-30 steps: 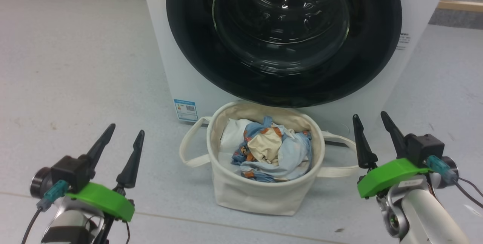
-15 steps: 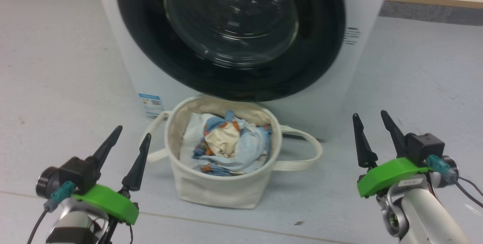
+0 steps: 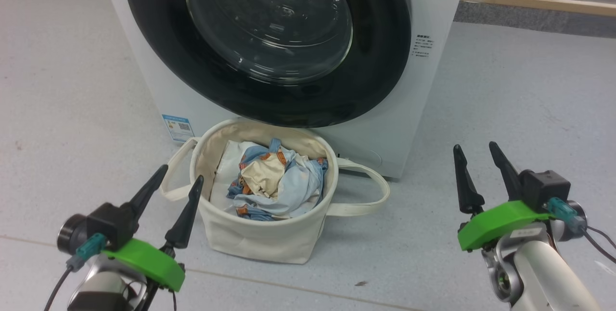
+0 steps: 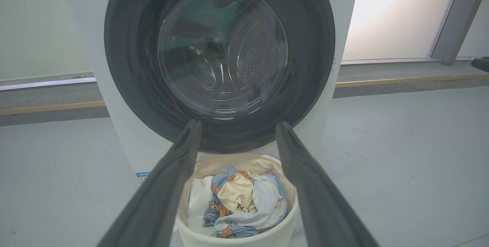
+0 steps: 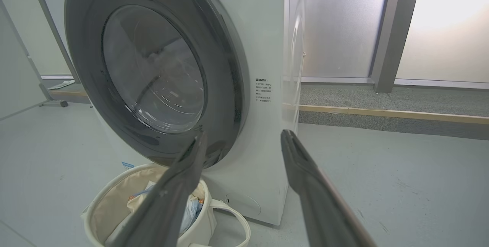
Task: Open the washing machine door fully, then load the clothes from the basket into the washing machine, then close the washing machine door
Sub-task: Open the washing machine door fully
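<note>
While both tools stand wide open and empty, the door is still to open.
The left tool point(image 3: 183, 172) and right tool point(image 3: 474, 145) flank the basket point(image 3: 260, 241) of blue-and-orange clothes point(image 3: 288, 188); just behind, the glossy black door point(image 3: 380, 60) sits shut on the white washing machine point(image 3: 435, 7). Hook its rim, swing wide, clear of the basket.

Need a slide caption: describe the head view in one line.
Open and empty, the left gripper and right gripper flank the canvas basket of clothes before the closed washing machine door.

The head camera turned, shifting the washing machine point(image 3: 433, 84) and basket point(image 3: 260, 241) leftward, closer to the left claw point(image 3: 183, 172).
</note>
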Robot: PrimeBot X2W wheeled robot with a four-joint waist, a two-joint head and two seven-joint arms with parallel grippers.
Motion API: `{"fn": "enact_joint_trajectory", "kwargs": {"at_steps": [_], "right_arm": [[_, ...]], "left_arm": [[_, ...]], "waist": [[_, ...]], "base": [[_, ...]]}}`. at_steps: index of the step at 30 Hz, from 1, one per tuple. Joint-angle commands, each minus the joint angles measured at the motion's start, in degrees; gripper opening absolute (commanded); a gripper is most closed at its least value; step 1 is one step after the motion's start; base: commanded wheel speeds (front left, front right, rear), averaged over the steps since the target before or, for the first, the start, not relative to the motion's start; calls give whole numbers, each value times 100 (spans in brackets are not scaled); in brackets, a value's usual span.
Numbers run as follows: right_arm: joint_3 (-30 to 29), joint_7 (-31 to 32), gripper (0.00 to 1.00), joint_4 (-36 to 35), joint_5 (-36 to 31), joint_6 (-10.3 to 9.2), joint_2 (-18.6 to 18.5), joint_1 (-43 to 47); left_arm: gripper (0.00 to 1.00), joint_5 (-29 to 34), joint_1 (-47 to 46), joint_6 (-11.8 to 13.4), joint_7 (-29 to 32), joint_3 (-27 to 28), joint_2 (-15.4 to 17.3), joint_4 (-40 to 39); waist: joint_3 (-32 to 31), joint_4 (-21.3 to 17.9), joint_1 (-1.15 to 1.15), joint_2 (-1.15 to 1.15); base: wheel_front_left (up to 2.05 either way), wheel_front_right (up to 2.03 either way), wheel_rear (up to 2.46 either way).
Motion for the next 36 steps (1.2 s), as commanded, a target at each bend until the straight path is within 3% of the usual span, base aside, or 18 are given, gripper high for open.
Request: {"fn": "enact_joint_trajectory", "kwargs": {"at_steps": [1, 19, 28, 36], "right_arm": [[56, -72, 100, -155, 32, 0, -10, -153], [-208, -72, 100, -66, -7, 0, 69, -152], [-374, -72, 100, -55, -65, 0, 104, -78], [-585, -72, 100, -81, -81, 0, 85, -47]], "left_arm": [[100, -19, -237, -45, -63, 171, 182, -119], [100, -26, -180, 138, -69, 319, 92, -241], [100, -108, -79, 251, -69, 745, -83, -550], [100, 179, -35, 428, -70, 943, -145, -582]], "waist": [[6, 2, 0, 0], [27, -9, 0, 0], [14, -35, 0, 0], [74, -50, 0, 0]], "base": [[10, 10, -20], [0, 0, 0], [0, 0, 0], [0, 0, 0]]}}
